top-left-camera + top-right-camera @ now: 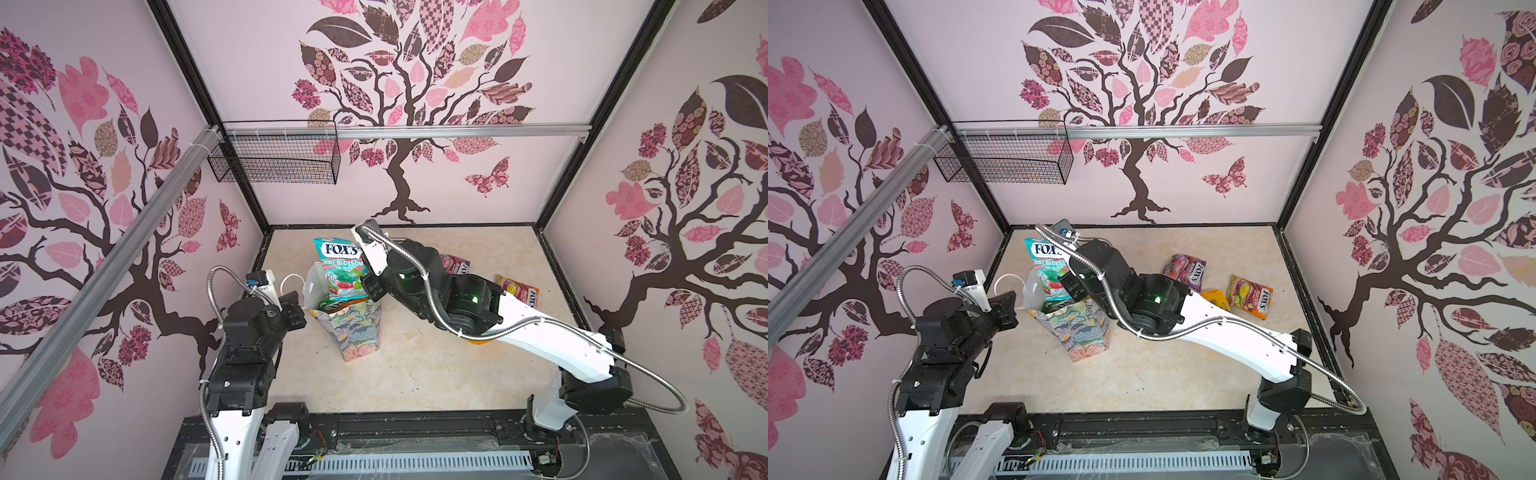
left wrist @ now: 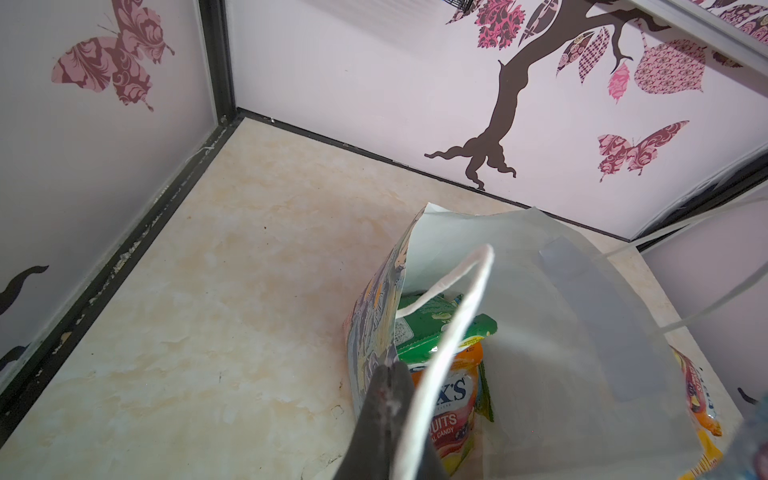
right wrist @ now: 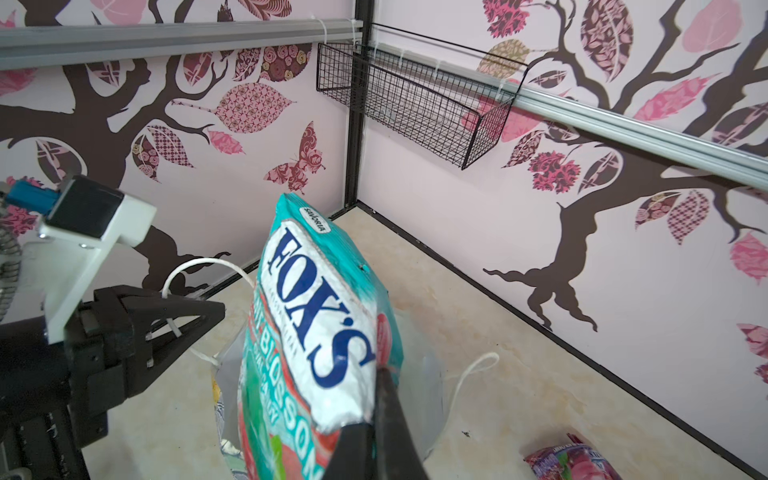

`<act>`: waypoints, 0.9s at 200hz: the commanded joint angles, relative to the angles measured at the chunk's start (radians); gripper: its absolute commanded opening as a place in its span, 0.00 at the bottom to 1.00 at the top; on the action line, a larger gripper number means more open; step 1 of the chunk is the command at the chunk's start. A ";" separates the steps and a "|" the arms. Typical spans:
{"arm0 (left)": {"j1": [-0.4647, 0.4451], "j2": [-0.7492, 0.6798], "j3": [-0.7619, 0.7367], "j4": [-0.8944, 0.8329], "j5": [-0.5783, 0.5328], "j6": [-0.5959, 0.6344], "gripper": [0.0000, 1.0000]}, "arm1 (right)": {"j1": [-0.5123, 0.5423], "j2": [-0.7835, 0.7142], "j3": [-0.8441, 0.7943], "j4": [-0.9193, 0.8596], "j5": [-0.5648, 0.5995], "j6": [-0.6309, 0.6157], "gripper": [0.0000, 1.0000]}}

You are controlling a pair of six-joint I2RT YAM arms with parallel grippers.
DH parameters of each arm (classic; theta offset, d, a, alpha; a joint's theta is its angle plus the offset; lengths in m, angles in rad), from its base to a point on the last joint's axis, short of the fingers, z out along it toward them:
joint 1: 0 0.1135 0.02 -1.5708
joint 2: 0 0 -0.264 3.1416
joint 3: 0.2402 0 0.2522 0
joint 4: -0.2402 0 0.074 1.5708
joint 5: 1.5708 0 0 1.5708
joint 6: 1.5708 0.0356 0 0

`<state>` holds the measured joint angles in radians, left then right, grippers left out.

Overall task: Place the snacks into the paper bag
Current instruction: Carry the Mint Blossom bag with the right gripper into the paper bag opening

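Right fingers [image 3: 395,436] clamp the teal pouch [image 1: 341,266] upright over the paper bag [image 1: 357,332], left of centre on the desk [image 1: 415,374]; left fingers [image 2: 382,399] hold the bag's handle. If released crooked, the tall pouch may catch the rim and topple out

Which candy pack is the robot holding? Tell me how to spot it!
Find the tall flowery bag standing on the table. Held upright over its mouth, pinched in the right claw, is a pouch. It is the only teal one, with FOX'S in big blue letters.
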<state>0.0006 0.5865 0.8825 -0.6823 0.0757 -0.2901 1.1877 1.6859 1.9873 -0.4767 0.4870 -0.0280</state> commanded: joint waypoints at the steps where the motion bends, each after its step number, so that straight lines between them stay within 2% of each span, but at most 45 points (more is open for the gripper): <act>1: 0.004 -0.009 0.002 0.029 0.008 -0.001 0.06 | -0.055 0.071 0.135 -0.065 -0.156 0.020 0.00; 37: 0.003 -0.005 0.003 0.032 0.020 0.001 0.06 | -0.080 0.178 0.258 -0.148 -0.245 0.004 0.00; 82: 0.003 -0.005 0.004 0.034 0.026 0.000 0.06 | -0.149 0.218 0.259 -0.141 -0.407 0.016 0.00; 180: 0.003 -0.004 0.001 0.032 0.028 0.000 0.06 | -0.198 0.284 0.247 -0.148 -0.492 -0.001 0.00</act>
<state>0.0006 0.5869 0.8822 -0.6807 0.0986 -0.2905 0.9947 1.9411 2.2021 -0.6594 0.0410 -0.0246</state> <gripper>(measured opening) 0.064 0.043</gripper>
